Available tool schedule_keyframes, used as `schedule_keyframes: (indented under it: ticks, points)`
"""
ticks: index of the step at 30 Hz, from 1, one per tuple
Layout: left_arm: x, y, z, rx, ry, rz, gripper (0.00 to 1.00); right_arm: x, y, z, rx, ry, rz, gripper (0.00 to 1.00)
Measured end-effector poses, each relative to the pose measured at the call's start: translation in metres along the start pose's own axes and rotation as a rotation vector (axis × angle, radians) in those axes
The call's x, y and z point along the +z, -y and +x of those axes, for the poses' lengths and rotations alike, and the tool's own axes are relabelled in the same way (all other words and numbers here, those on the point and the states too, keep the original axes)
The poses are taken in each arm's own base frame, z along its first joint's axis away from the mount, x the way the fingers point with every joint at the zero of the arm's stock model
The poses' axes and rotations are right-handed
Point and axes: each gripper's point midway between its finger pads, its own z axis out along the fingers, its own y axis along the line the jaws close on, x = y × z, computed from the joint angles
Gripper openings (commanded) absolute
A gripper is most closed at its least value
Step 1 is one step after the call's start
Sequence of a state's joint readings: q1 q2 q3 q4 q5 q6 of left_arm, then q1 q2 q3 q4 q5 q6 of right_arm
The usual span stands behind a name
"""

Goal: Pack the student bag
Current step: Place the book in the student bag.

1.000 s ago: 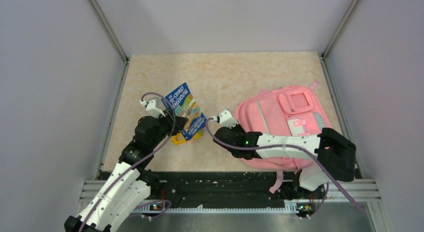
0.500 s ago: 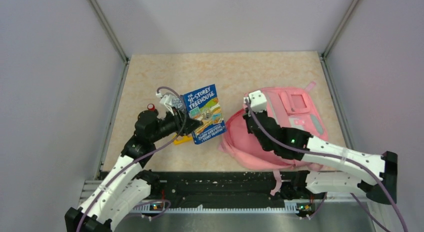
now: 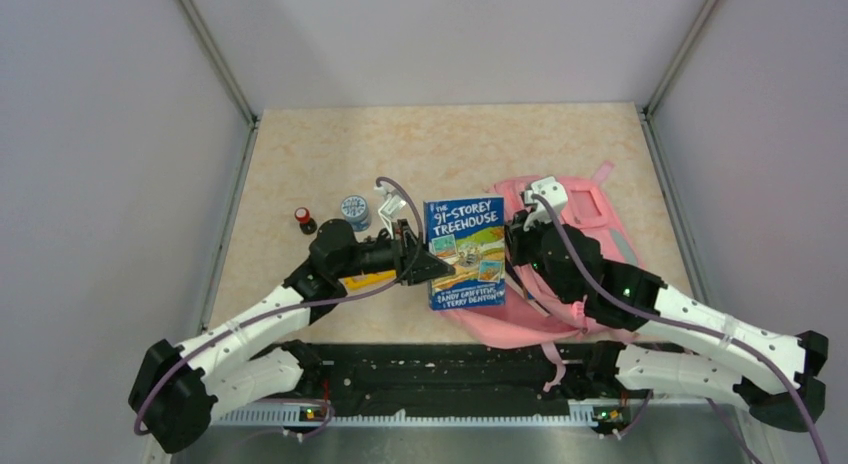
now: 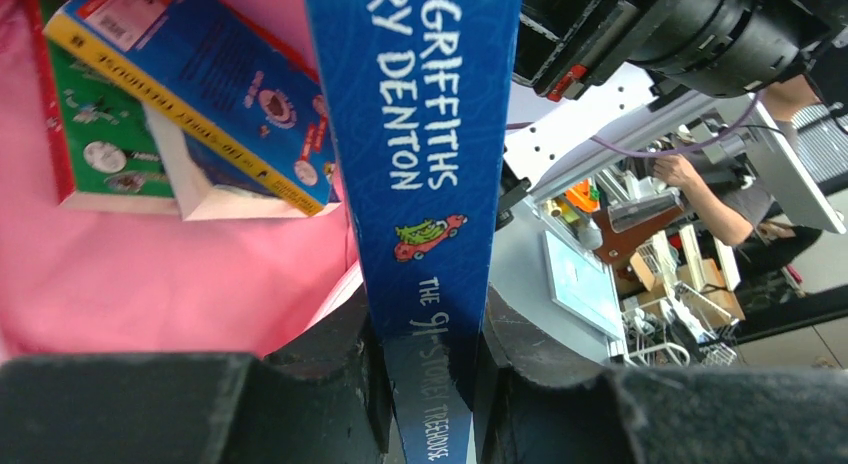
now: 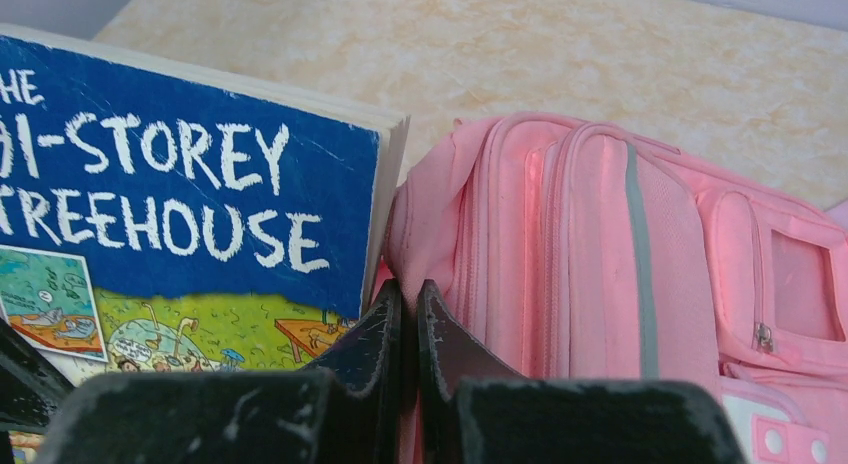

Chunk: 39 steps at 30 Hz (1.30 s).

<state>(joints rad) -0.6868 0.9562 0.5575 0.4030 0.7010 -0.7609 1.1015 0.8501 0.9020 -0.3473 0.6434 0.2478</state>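
Tabletop point(image 3: 450, 149), beige and marbled, on which we list from the left: a small red-capped bottle point(image 3: 304, 220), upright, and near it a round jar with a blue-grey lid point(image 3: 354, 209). Closer to the arms we note a yellow object point(image 3: 368, 280), partly hidden under the left arm. Next we enter the left gripper point(image 3: 432, 267), its fingers point(image 4: 330, 374) pinching the spine of a blue paperback point(image 3: 463, 252) titled "The 91-Storey Treehouse", cover showing to the overhead camera. Just beside the book's right edge we record the right gripper point(image 3: 516, 246), its fingers point(image 5: 445, 349) pressed together with a sliver of pink fabric between them, at the left edge of the student bag point(image 3: 598, 216). The bag lies on the right half of the table, near the front edge, pockets upward, partly under the right arm. In its pink interior, by the left wrist view, we count a green-covered book point(image 4: 90, 134) and a blue book with a yellow spine point(image 4: 200, 84).
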Motion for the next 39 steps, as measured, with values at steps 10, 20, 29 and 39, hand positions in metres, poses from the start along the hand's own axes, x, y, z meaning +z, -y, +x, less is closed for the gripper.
schedule_keyframes:
  ticks: [10, 20, 29, 39]
  points:
    - [0.028, 0.011, 0.003, 0.038, 0.007, 0.112, 0.00, -0.020, 0.016, -0.018, 0.083, 0.090, -0.001, 0.00]
    - [0.040, 0.014, 0.017, 0.043, -0.001, 0.150, 0.00, -0.029, 0.031, -0.031, 0.129, 0.174, 0.041, 0.00]
    - [0.027, -0.009, 0.065, -0.046, -0.110, 0.065, 0.00, -0.033, 0.033, -0.040, 0.160, 0.214, 0.038, 0.00]
    - [0.054, -0.008, 0.071, -0.077, -0.187, 0.075, 0.00, -0.033, 0.032, -0.042, 0.168, 0.221, 0.033, 0.00]
